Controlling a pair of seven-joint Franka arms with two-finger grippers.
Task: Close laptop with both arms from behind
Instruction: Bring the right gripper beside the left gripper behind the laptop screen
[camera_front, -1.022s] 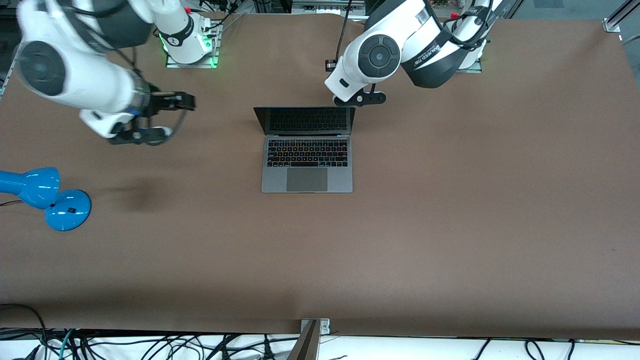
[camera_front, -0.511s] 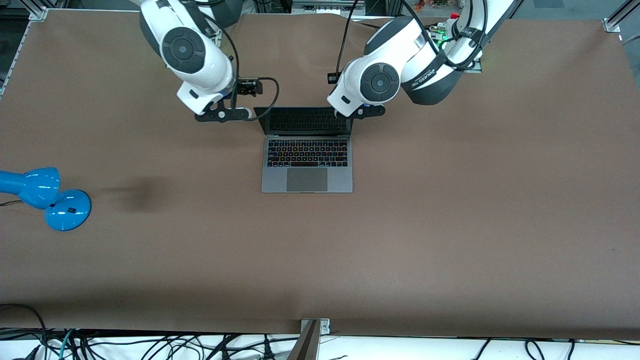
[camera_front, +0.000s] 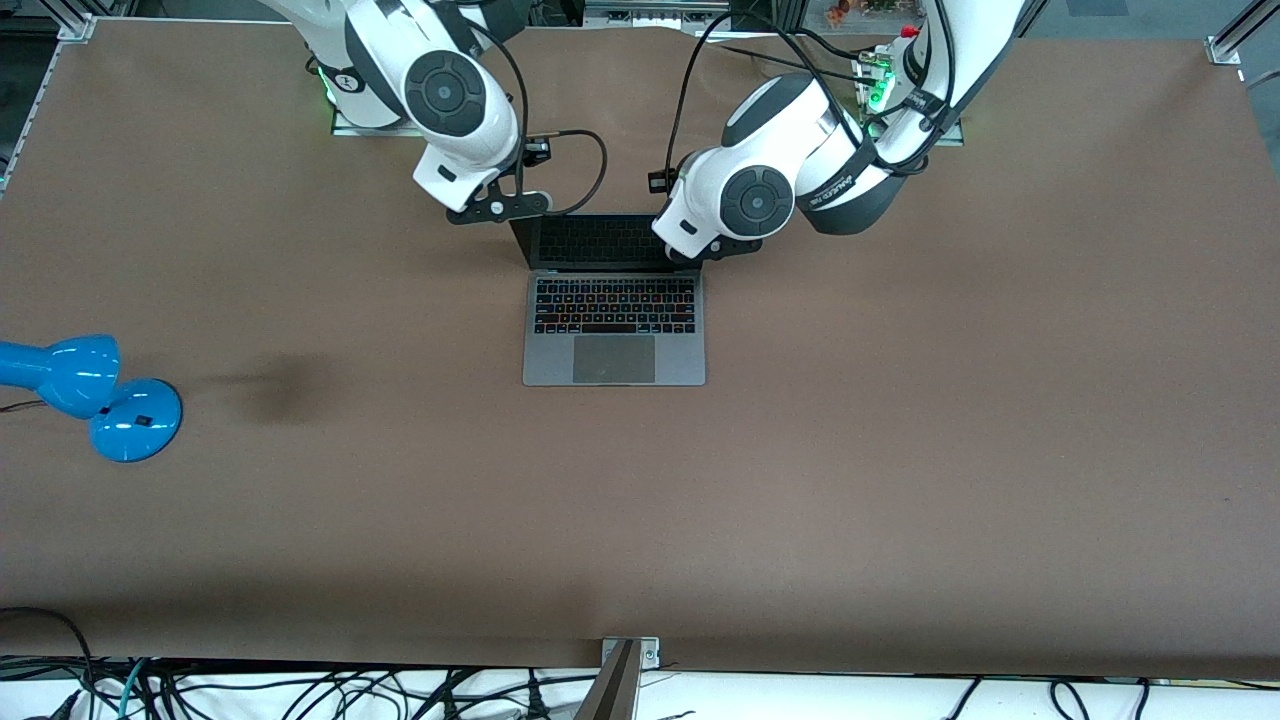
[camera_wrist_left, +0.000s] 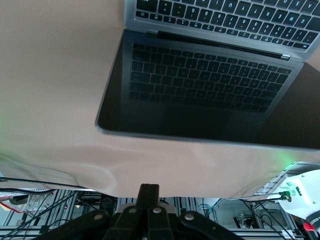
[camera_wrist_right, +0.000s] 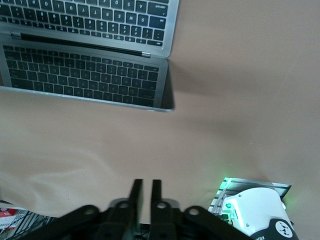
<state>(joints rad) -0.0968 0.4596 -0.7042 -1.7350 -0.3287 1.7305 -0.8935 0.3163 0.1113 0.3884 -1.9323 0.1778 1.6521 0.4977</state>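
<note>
Brown surface, laptop open mid-surface, screen toward the bases. Both tools sit at the lid's top corners: left tool by the corner at its arm's end, right tool at the other, each about equally near. Lid's long edge runs between them. Wrist views show the left tool clenched and the right slightly open, with nothing held; front view hides that under the arms.

Left arm's wrist hides laptop screen corner; lamp cropped.
</note>
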